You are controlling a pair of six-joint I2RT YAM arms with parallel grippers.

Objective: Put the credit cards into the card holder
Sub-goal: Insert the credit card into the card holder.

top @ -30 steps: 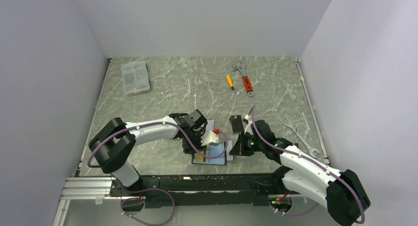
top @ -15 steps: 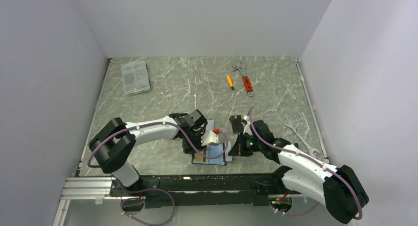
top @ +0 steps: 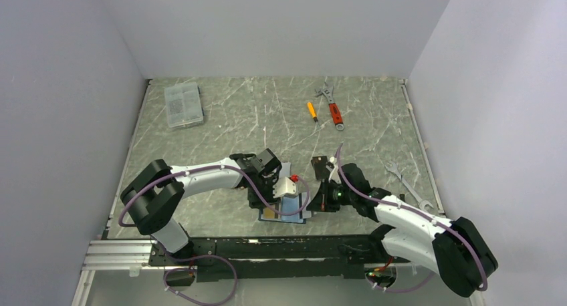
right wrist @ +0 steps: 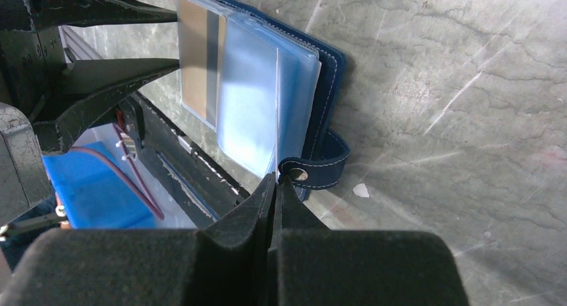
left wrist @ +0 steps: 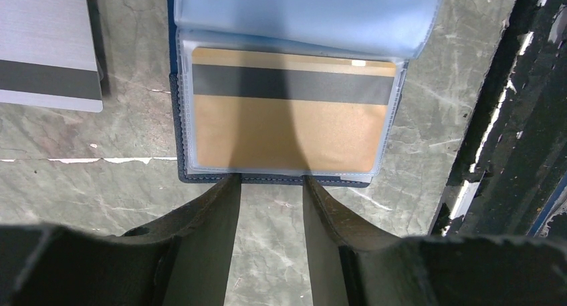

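The navy card holder lies open near the table's front edge. An orange-tan credit card with a dark stripe sits inside one of its clear sleeves. My left gripper is open, nothing between its fingers, and its tips rest at the holder's near edge. My right gripper is shut on a white-grey credit card and holds it at the holder's sleeves, just beside the snap tab. A white-grey striped card lies flat beside the holder. Black cards lie behind the right gripper.
A clear plastic box stands at the back left. An orange screwdriver and a red wrench lie at the back, a silver wrench at the right. The black base rail runs close along the holder.
The right gripper has crept slightly left toward the holder. The left arm has not visibly moved.
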